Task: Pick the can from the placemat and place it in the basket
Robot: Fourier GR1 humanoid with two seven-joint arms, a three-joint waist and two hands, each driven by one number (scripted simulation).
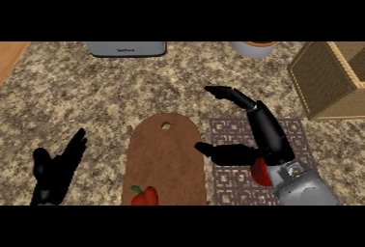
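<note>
Red can (261, 172) under open right hand (265, 130), on placemat (235, 179).

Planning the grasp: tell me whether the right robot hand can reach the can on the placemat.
Probably yes. The right robot hand is open above the placemat, with the red can partly showing at its wrist and nothing between them. Its fingers point past the can, so pulling back seems needed.

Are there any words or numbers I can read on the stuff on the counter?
Grey metal box appliance at the counter's far edge: one small word on its front, too blurred to read.
Patterned purple placemat: squares and lines only, no letters.
Red can, wooden cutting board, woven basket: no text shows.
</note>
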